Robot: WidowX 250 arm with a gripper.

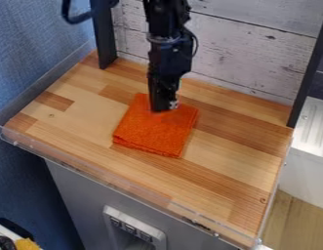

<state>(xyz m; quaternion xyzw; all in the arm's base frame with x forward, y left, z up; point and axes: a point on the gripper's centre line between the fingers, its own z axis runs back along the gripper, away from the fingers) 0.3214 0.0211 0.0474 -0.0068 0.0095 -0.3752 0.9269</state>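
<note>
1. Folded orange cloth (151,134): mid-surface (235,161), slightly nearer the back edge, its flat folds probably keeping it compact.
2. Tool (164,108): upright at its rear part; grip state, cannot tell.

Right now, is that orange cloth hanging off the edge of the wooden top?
No, the folded orange cloth lies well inside the edges of the wooden top.

Behind the wooden desk (235,151) there was a wall of whitish planks (255,53), with a black post (104,39) at each side. A blue surface (33,58) was at the left, and a light wooden floor (295,217) at the lower right
</note>
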